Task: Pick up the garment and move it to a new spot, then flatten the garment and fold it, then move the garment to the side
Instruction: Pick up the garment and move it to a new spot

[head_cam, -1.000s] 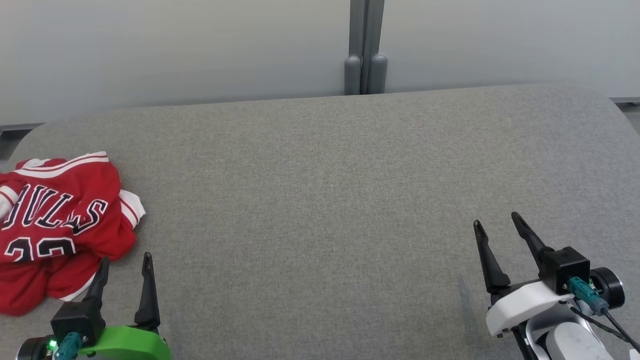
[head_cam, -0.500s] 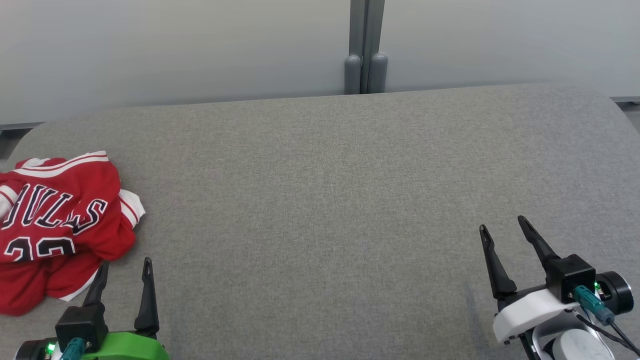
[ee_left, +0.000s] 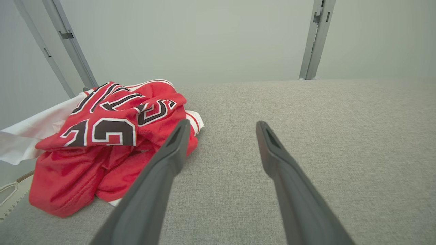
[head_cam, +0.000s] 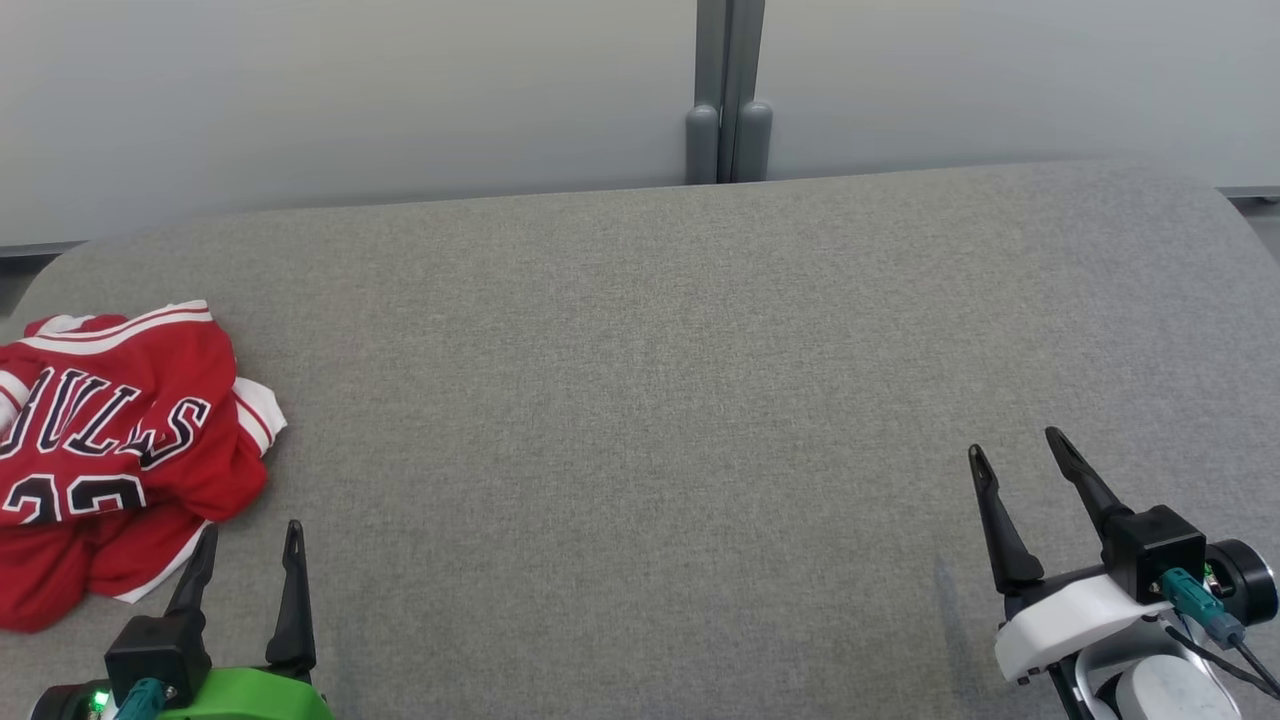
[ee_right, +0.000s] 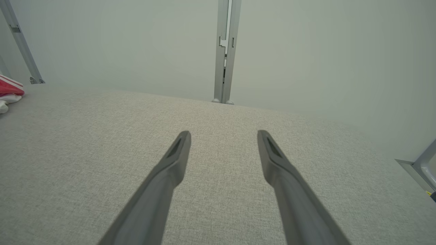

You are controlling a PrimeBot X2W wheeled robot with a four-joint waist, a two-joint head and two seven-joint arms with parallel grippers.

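A red basketball jersey (head_cam: 110, 450) with white trim and dark lettering lies crumpled at the far left of the grey fabric table (head_cam: 640, 400). In the left wrist view the jersey (ee_left: 102, 143) bunches just left of my fingers, a white part trailing off the table's left side. My left gripper (head_cam: 250, 528) stands open at the lower left, its fingertips just short of the jersey's near edge, nothing between them. My right gripper (head_cam: 1012, 445) is open at the lower right, far from the cloth. A corner of the jersey (ee_right: 8, 92) shows at the left edge of the right wrist view.
A pale wall panel with a grey vertical post (head_cam: 727, 90) stands behind the table's far edge. The table's rounded corners show at far left and far right. A metal frame piece (ee_right: 419, 170) shows beyond the table's right side.
Both grippers have drawn back toward the bottom of the view, the right one also drifting right. Both stay open. The jersey lies as before; the camera has shifted slightly.
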